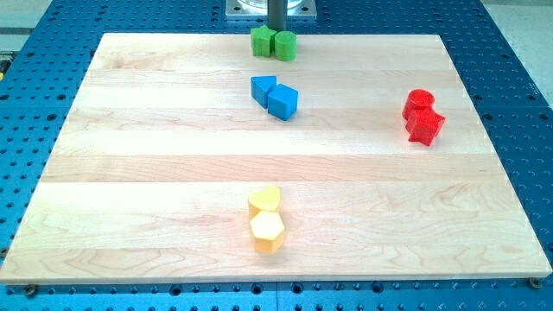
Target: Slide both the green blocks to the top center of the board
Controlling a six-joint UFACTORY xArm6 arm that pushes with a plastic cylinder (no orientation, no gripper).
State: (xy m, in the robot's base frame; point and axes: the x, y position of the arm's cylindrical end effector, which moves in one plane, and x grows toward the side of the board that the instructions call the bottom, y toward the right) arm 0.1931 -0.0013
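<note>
Two green blocks stand side by side, touching, at the top centre of the wooden board (155, 130): a star-shaped green block (263, 41) on the left and a rounder green block (285, 45) on the right. My tip (276, 31) is right behind them, at the view's top, above the gap between the two. Its very end is partly hidden by their top edges, so I cannot tell whether it touches them.
A blue triangle (263, 87) and a blue cube (283, 102) touch just below the green pair. A red cylinder (419, 100) and a red star (425, 126) sit at the right. A yellow heart (264, 199) and a yellow hexagon (267, 230) sit at the bottom centre.
</note>
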